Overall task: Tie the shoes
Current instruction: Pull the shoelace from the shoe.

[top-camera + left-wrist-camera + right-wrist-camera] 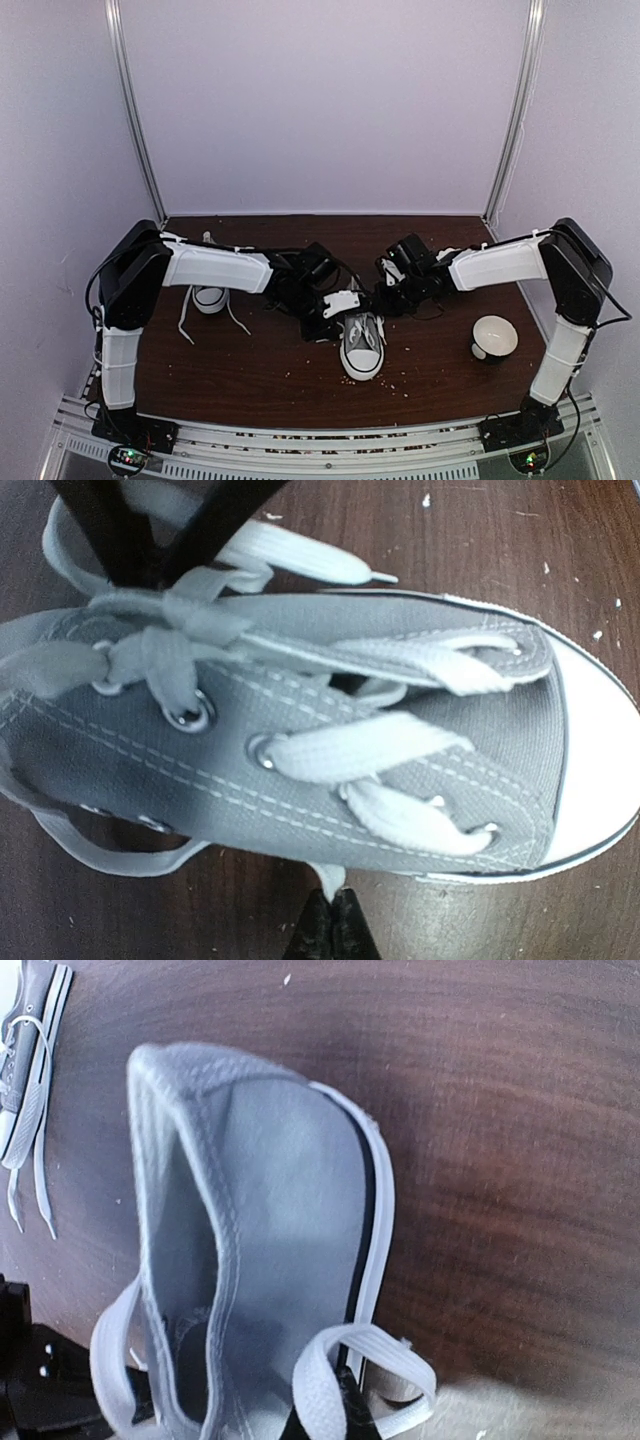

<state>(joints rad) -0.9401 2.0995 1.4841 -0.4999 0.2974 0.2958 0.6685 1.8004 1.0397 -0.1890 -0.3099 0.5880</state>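
Tabletop (260, 385), dark wood. Grey sneaker (362, 345) at centre btwn my arms, toe twd near edge. Second sneaker (210, 298) off to L, laces loose. White cup (494, 336) to R. L jaws together, pinching lace strand (329, 878) at shoe's side. R jaws together on lace loop (385, 1355) nr heel.

A dark brown wooden table (270, 385) fills the floor of the scene, its grain running left to right. Pale specks (402, 386) lie scattered over it, thickest around the toe of the centre sneaker. A white bowl (494, 336) sits on the right part of the table, well apart from everything else. Plain pale walls (330, 100) close the far side and both flanks, with a slanted metal post at the far left corner (135, 110) and another at the far right (515, 110). A slotted metal rail (330, 452) runs along the near edge.
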